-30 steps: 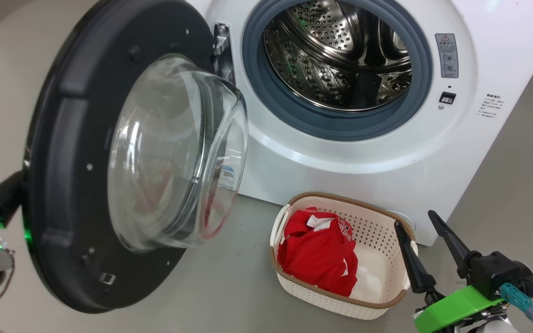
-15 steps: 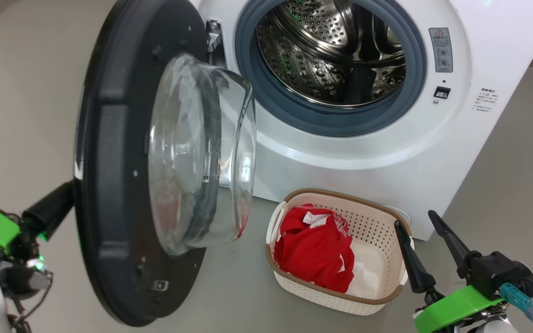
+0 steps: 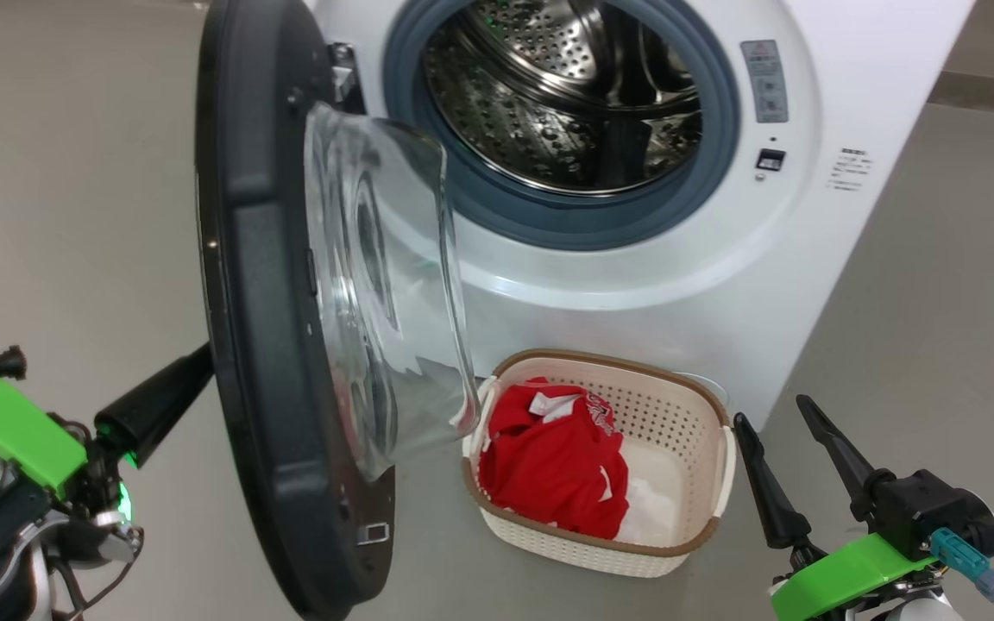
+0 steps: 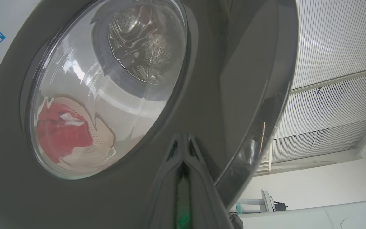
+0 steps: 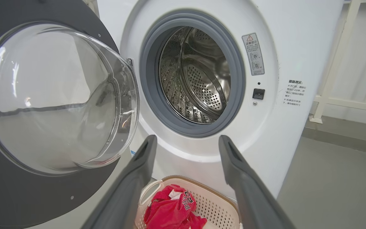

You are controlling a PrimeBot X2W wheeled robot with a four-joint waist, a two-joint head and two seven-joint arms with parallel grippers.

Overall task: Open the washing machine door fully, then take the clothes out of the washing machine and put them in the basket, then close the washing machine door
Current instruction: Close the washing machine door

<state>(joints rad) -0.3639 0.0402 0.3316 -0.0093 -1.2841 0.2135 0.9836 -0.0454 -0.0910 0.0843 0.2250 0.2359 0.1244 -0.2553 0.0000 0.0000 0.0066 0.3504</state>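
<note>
The washing machine (image 3: 721, 285) stands with its steel drum (image 3: 549, 112) showing no clothes inside. The washing machine door (image 3: 264, 345) stands about half open, seen nearly edge-on, its glass bowl facing the drum. My left gripper (image 3: 199, 360) is shut with nothing held, its tip against the door's glossy outer face (image 4: 202, 79); in the left wrist view the gripper (image 4: 182, 165) meets its own reflection. Red clothes (image 3: 549, 466) lie in the basket (image 3: 600, 362) on the floor before the machine. My right gripper (image 3: 770, 412) hangs open and holds nothing, just right of the basket.
Grey floor (image 3: 937, 302) spreads to the right of the machine and left of the door. In the right wrist view my open gripper (image 5: 187, 140) points at the drum opening, with the basket (image 5: 214, 197) below and a white frame (image 5: 329, 95) against the wall at right.
The door has swung toward the machine, from facing me to nearly edge-on, with my shut left gripper following against its outer face. The head camera shifted. The right gripper has kept its pose.
</note>
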